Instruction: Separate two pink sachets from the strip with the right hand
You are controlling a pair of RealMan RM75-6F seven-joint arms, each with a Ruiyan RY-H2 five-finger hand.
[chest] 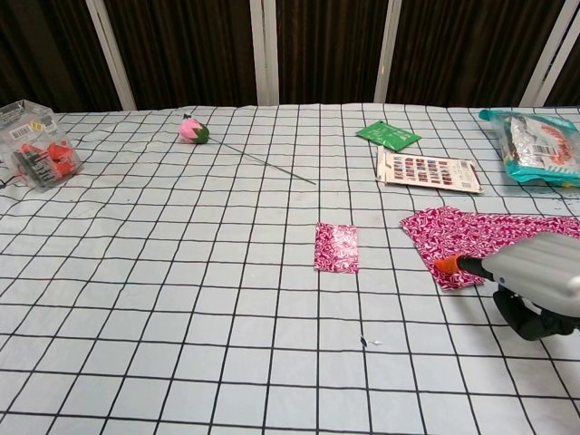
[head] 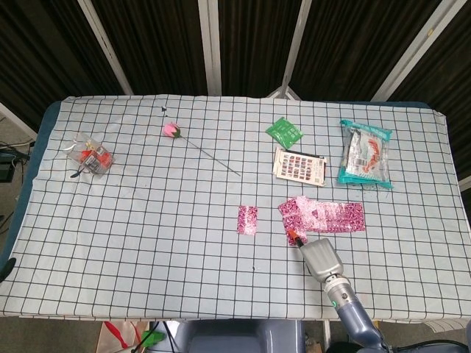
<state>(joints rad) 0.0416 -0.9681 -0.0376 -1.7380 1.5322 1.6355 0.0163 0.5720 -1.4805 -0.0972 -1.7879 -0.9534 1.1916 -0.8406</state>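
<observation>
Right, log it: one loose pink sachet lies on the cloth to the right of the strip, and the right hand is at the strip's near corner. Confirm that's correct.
One detail is wrong. The loose pink sachet lies to the left of the strip, not the right; the head view shows it plainly. The right hand is indeed at the strip's near corner.

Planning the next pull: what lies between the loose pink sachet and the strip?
Only bare checked cloth between sachet and strip, clearest in the head view.
</observation>
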